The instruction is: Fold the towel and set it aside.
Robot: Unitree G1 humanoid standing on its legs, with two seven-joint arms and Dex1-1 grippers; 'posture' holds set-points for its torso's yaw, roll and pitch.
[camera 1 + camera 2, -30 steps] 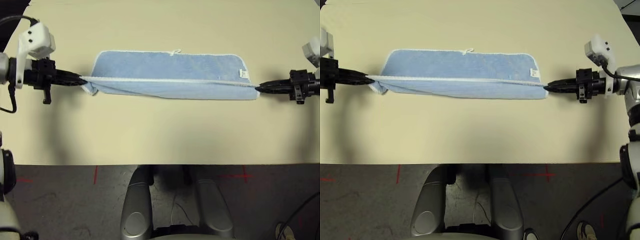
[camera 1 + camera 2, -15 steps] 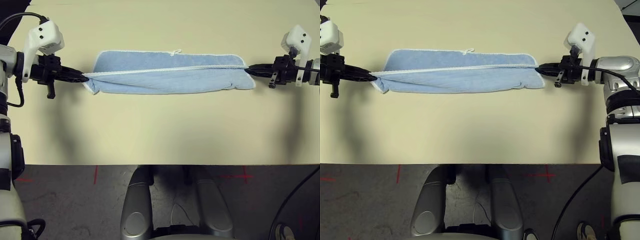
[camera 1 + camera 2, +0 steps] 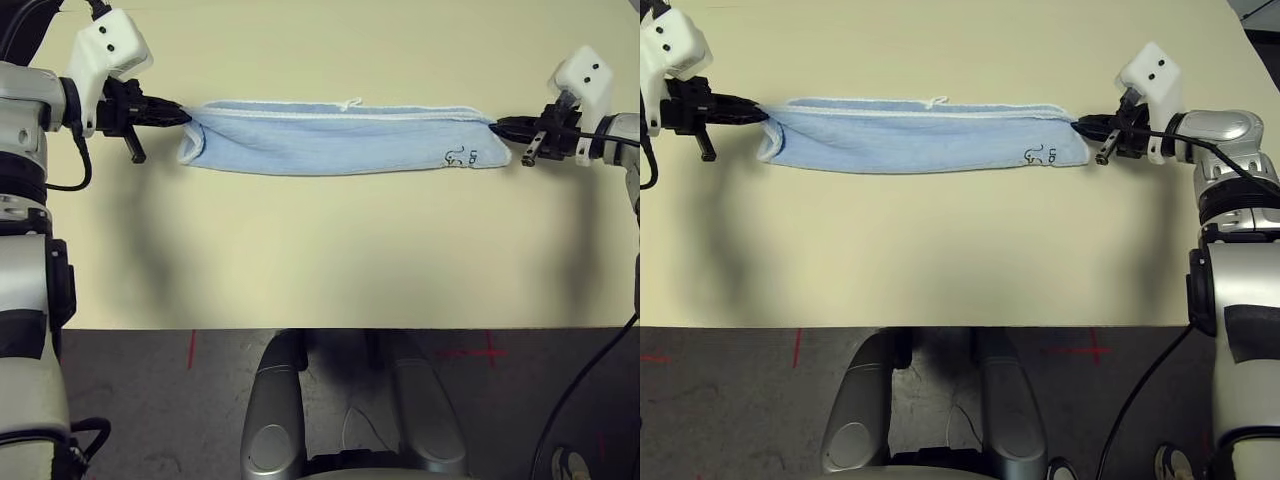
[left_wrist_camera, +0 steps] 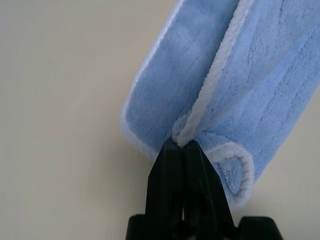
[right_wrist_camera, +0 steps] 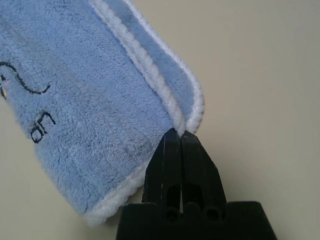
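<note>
Towel (image 3: pixel 335 138) lies folded lengthwise into a long band across the far part of the tan table (image 3: pixel 320 260), dark handwritten marks near its right end. From my head view, my left gripper (image 3: pixel 183 115) pinches the left end's upper corner and my right gripper (image 3: pixel 497 125) pinches the right end's.

At my left wrist, the fingers (image 4: pixel 170 165) are pressed together on the white stitched edging (image 4: pixel 220 85) where the layers meet.

At my right wrist, the fingers (image 5: pixel 172 150) clamp the doubled corner edging (image 5: pixel 192 112) likewise.

Terry this soft is light and limp and would sag between grips; I judge the corded edging at the corners the surest hold.
</note>
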